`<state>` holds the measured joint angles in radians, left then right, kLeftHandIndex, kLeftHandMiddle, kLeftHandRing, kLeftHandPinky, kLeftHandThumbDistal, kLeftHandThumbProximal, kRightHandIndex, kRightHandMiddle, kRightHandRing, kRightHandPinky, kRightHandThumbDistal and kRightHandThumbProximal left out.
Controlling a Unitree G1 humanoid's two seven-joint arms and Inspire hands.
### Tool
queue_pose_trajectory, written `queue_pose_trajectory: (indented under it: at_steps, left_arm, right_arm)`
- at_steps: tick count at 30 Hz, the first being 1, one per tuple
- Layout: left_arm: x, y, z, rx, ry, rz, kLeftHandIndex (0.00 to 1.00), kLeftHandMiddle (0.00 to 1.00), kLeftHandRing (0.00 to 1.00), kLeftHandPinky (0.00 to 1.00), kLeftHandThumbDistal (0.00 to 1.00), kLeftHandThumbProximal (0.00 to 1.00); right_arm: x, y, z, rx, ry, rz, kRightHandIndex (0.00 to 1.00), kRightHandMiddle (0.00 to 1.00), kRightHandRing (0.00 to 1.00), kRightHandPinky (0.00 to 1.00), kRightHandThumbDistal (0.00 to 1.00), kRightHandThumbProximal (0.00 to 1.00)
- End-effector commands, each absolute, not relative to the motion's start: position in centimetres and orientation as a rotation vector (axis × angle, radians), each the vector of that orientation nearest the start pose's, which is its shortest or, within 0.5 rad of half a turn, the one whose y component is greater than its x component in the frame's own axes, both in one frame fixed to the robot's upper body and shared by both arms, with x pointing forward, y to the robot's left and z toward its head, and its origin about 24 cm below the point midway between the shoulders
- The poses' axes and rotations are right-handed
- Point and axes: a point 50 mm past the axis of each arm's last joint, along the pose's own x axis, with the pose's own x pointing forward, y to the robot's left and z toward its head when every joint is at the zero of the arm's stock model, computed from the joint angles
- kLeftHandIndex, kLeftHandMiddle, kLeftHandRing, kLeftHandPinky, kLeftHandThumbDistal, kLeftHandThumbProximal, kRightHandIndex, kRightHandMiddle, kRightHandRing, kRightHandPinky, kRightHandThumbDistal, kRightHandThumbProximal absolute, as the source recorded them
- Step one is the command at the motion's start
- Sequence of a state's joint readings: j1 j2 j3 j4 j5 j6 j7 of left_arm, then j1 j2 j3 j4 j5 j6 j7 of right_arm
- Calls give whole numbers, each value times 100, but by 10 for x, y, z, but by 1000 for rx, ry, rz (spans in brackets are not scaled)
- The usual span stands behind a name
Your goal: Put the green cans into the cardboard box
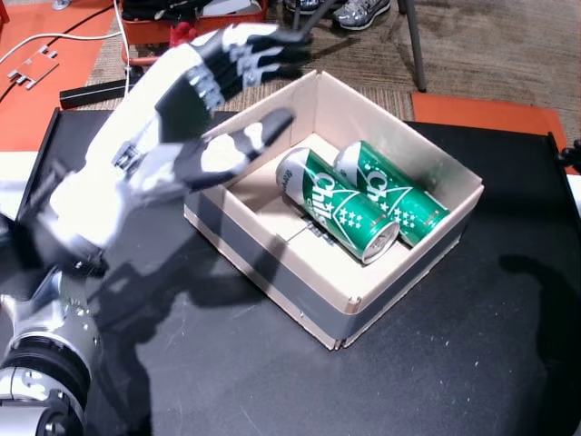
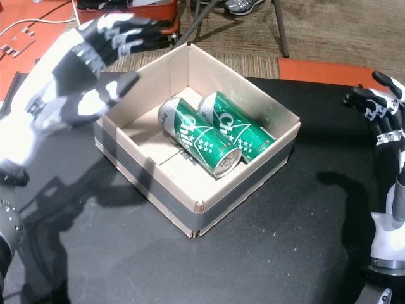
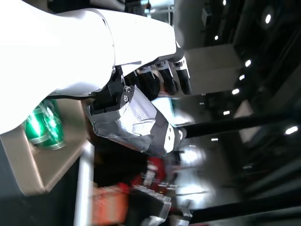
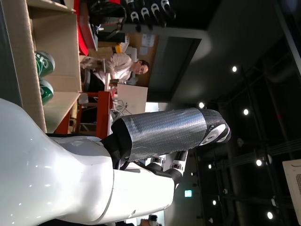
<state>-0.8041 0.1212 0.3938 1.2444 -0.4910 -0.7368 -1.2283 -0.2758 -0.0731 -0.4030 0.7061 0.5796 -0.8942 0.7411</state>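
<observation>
- Since both green cans (image 1: 338,205) (image 2: 233,128) lie on their sides, side by side and touching, on the floor of the cardboard box (image 1: 413,270), I judge the loading finished; lying flat, they sit below the box walls.
- I see my left hand (image 1: 195,109) raised over the box's left wall, fingers spread, holding nothing.
- I see my right hand (image 2: 378,104) well to the right of the box, above the black table (image 2: 285,266), fingers loosely spread, empty.

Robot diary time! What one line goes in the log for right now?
cans: two green cans lying inside cardboard box | left hand: open, raised beside box | right hand: open, empty | table: no cans visible
</observation>
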Motion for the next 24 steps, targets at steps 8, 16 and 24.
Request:
queue_pose_trajectory:
  at_steps: [8,16,24]
  left_arm:
    - [333,186,66,-382,-550,-592,68,64,68,65,63,49]
    - [321,200,56,-463,-633,-416,68,65,69,69,43,60]
    - [316,205,62,-513,-805,-308,65,66,71,68,40,61]
  right_arm:
    - [259,-238,42,169,-625,32,55,51,54,68,73,88]
    - [256,-245,45,201,-643,17,53,52,55,67,68,81]
    - [249,-257,49,168,-685,-20,55,53,58,70,69,85]
